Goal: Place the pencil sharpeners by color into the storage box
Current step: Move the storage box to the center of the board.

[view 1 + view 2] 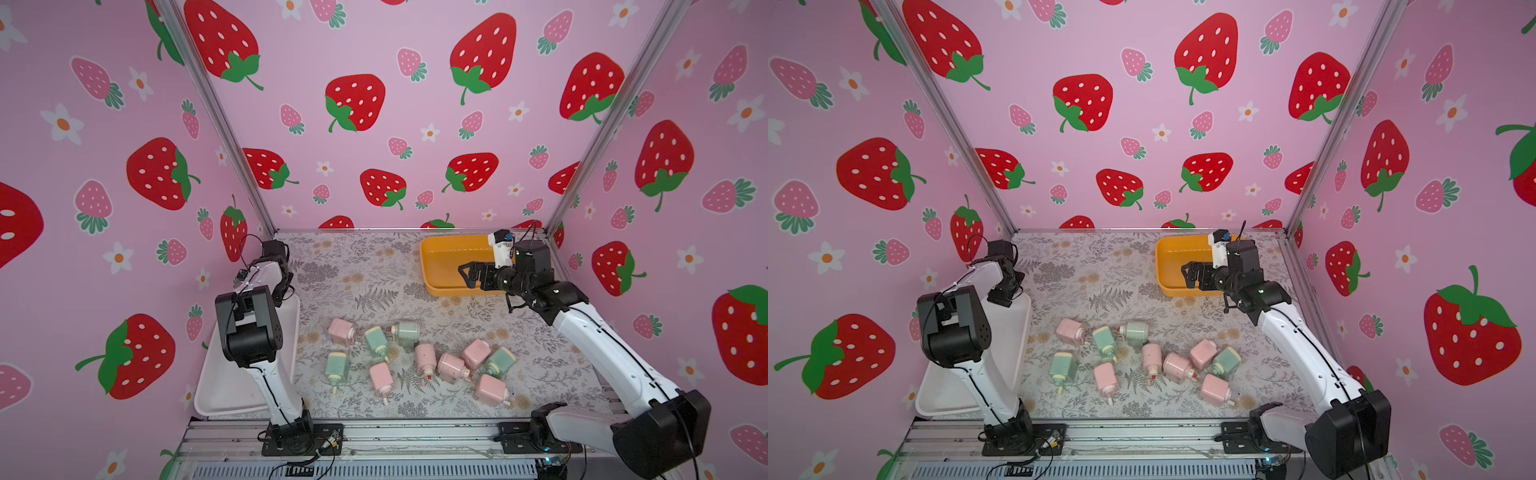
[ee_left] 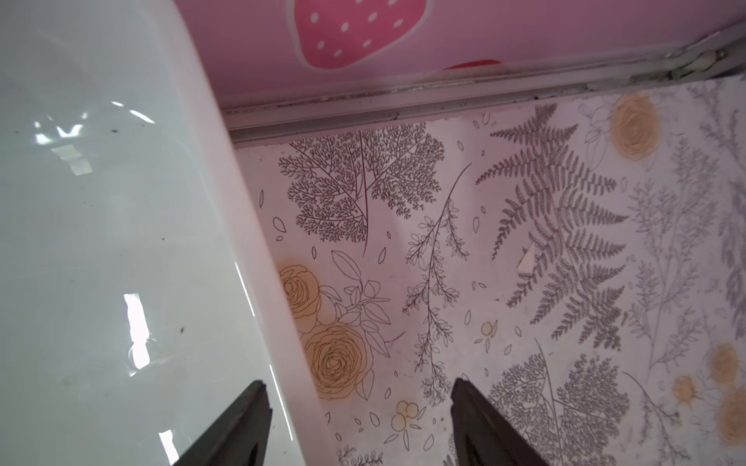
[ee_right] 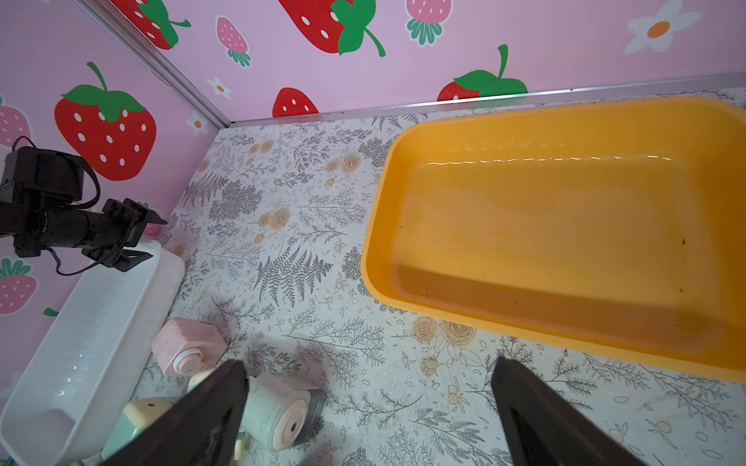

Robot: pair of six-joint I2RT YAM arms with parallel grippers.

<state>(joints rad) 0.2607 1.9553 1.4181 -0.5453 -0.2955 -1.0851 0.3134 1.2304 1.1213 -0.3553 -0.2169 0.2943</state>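
Several pencil sharpeners lie loose mid-table in both top views, some pale pink (image 1: 341, 331) and some mint green (image 1: 336, 368). The white storage box (image 1: 249, 374) stands empty at the left and an orange one (image 1: 453, 257) stands empty at the back right. My left gripper (image 2: 359, 403) hangs open over the white box's far rim (image 2: 242, 242), holding nothing. My right gripper (image 3: 369, 403) is open above the mat by the orange box (image 3: 565, 226). A green sharpener (image 3: 278, 411) and a pink one (image 3: 185, 347) lie near one of its fingers.
Strawberry-print walls close in the left, back and right sides. A metal rail (image 1: 374, 436) with both arm bases runs along the front edge. The floral mat (image 1: 357, 274) shows between the two boxes.
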